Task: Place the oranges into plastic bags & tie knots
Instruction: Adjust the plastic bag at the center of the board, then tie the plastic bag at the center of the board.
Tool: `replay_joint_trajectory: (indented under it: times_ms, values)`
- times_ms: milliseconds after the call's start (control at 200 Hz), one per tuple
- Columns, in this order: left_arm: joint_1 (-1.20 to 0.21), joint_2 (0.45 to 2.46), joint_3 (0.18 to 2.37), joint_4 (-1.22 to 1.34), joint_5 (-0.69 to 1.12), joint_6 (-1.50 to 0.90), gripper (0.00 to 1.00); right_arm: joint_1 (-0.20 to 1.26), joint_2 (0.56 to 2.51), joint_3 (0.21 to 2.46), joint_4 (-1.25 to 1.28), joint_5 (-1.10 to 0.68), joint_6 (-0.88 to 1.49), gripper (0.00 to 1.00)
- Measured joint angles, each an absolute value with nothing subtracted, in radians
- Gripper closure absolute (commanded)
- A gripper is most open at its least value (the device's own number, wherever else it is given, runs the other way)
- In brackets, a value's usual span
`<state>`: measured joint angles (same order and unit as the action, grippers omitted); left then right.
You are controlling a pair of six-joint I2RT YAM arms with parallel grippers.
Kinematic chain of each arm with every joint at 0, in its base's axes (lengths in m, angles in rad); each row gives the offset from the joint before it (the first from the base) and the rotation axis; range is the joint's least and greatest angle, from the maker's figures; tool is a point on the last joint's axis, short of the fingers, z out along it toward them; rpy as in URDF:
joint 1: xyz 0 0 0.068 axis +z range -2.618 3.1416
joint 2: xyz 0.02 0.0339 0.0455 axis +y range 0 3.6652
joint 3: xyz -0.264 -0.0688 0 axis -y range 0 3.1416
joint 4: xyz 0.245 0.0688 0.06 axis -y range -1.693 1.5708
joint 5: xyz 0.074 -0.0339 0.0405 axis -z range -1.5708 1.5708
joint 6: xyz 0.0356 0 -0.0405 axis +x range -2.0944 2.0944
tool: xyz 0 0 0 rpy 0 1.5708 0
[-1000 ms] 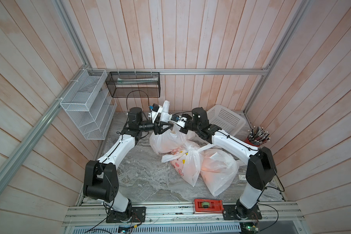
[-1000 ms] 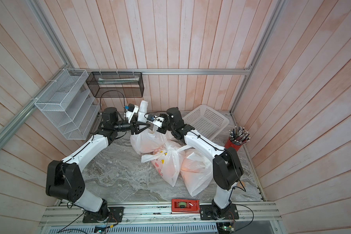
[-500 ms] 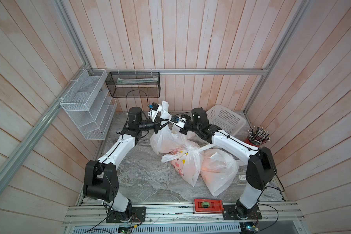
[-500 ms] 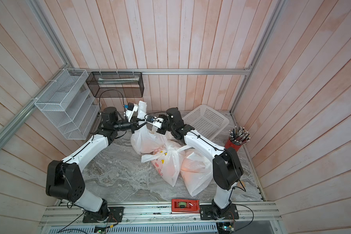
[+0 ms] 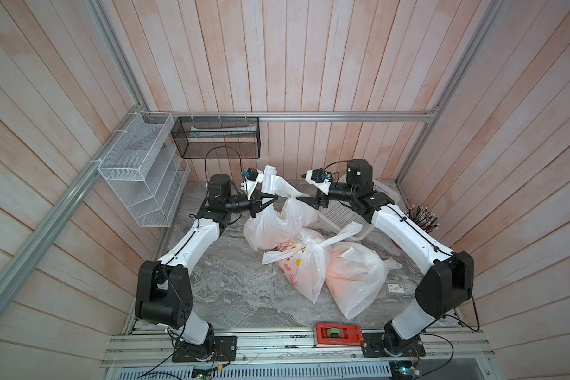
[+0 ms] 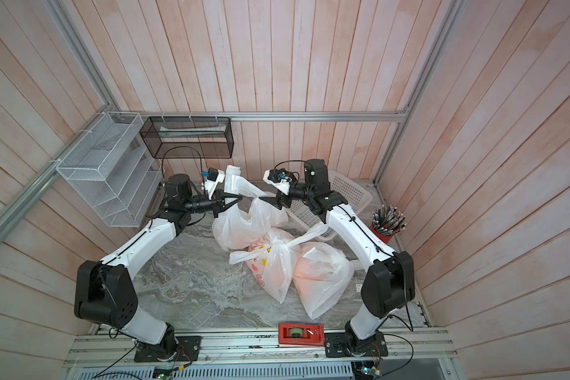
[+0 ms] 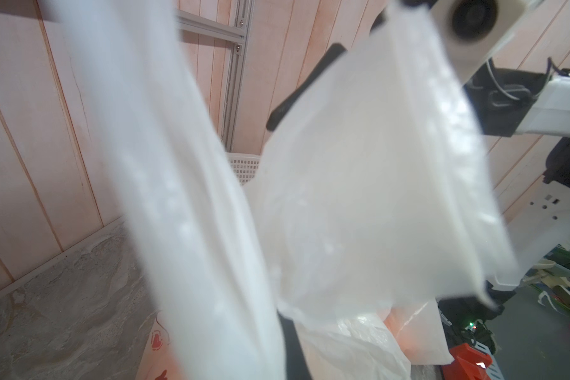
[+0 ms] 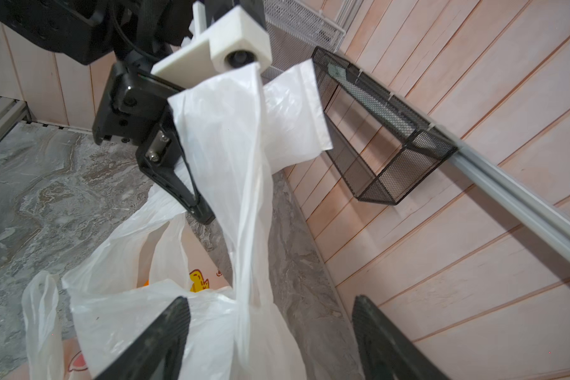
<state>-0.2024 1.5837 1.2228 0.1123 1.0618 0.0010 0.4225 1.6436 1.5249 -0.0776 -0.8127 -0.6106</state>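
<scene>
The left gripper [image 5: 272, 198] pinches one strap [image 5: 270, 177] of the rear bag [image 5: 277, 227]. The strap stands upright, loose end up. The right gripper [image 5: 305, 201] is spread beside it.

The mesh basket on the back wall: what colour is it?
Black; the mesh basket shows best in a top view.

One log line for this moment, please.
left pincer: shut on bag handle | right pincer: open, empty | bag: bottom on table
</scene>
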Motion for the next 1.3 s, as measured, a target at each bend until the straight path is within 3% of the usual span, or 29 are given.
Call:
replay_joint_trajectory:
  times_ms: [80, 215, 400, 495, 700, 905, 1145, 1300]
  values:
    - [-0.202, 1.584, 1.223, 0.11, 1.063, 0.005, 1.0, 0.402, 1.643, 1.525, -0.045, -0.88, -0.554, 0.42]
    - [-0.202, 1.584, 1.223, 0.111, 1.066, 0.007, 1.0, 0.39, 1.645, 1.502, 0.033, -0.962, -0.462, 0.55]
    - [-0.202, 1.584, 1.223, 0.116, 1.07, 0.002, 0.94, 0.408, 1.693, 1.507, 0.086, -1.005, -0.395, 0.57]
    - [-0.202, 1.584, 1.223, 0.124, 1.07, -0.004, 0.89, 0.417, 1.733, 1.515, 0.099, -1.004, -0.371, 0.64]
    - [-0.202, 1.592, 1.223, 0.134, 1.078, -0.015, 0.74, 0.437, 1.8, 1.558, 0.106, -1.008, -0.344, 1.0]
    - [-0.202, 1.596, 1.223, 0.14, 1.093, -0.019, 0.52, 0.466, 1.801, 1.559, 0.104, -1.011, -0.346, 1.0]
    - [-0.206, 1.596, 1.223, 0.147, 1.096, -0.019, 0.42, 0.495, 1.814, 1.571, 0.073, -1.005, -0.398, 1.0]
    - [-0.21, 1.596, 1.223, 0.147, 1.095, -0.019, 0.4, 0.509, 1.82, 1.575, 0.041, -1.003, -0.44, 1.0]
